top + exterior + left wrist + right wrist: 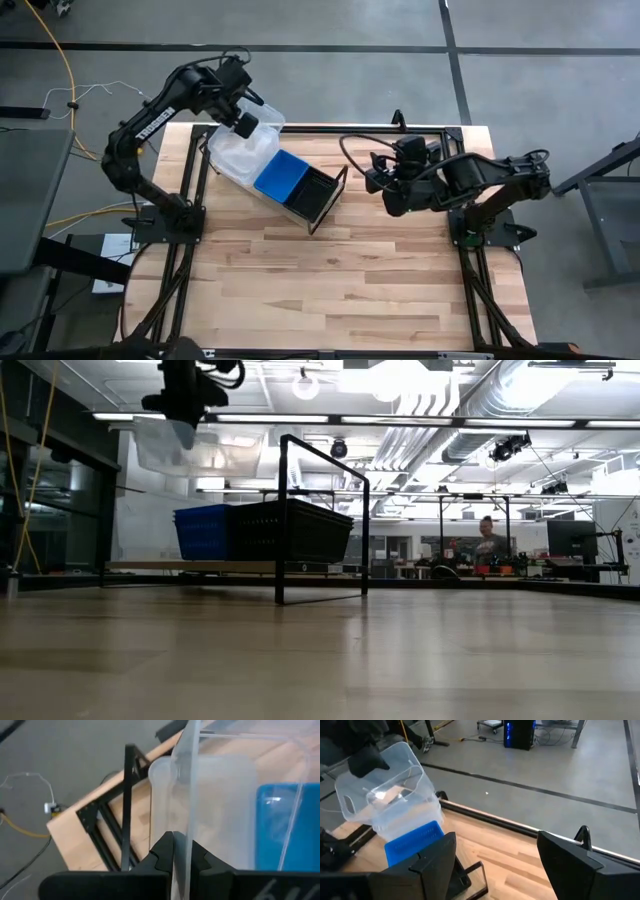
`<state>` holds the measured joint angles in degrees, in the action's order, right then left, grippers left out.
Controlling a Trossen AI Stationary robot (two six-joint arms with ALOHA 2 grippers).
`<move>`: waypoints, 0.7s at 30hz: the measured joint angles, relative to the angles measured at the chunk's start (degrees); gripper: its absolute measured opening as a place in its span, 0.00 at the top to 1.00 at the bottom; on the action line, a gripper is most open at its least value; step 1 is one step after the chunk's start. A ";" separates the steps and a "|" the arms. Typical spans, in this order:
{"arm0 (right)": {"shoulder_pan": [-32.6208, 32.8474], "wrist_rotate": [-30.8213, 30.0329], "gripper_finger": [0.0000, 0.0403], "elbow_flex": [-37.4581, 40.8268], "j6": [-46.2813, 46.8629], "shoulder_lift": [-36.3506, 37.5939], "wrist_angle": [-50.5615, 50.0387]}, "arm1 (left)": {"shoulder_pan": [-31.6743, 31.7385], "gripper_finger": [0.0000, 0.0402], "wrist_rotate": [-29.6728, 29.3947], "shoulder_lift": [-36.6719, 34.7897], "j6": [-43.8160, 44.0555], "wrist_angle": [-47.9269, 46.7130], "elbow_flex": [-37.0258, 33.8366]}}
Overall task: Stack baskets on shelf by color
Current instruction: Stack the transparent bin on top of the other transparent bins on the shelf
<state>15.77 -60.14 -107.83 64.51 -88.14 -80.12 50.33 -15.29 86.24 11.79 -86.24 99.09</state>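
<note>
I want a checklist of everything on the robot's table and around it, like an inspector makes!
Surface: light wooden table, mostly bare.
Job's things: wood-and-black-frame shelf holds blue plastic baskets, black slatted baskets and clear baskets; one clear plastic basket is lifted above them.
Clutter: nothing seen.
Grippers: left gripper shut on the lifted clear basket's wall; right gripper open, waiting right of the shelf.
Cables: yellow cable and a thin white wire on the floor.
Surroundings: grey floor; a person far behind.
</note>
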 joint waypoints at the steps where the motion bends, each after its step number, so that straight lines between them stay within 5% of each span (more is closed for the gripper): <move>1: 0.02 0.24 0.34 0.00 -0.02 -0.18 -0.18 | 0.42 1.00 0.13 0.35 -0.26 -0.59 0.00; 9: 0.02 2.26 0.34 0.02 -0.02 -1.86 -1.55 | 4.40 1.00 0.18 1.66 -2.05 -1.71 0.00; 21: 1.26 2.12 0.34 0.02 0.18 -2.84 -2.03 | 10.57 1.00 9.09 3.14 -5.11 -2.97 0.00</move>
<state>17.03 -58.02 -107.81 64.69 -90.98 -82.15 60.90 -6.20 89.37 6.68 -89.21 99.09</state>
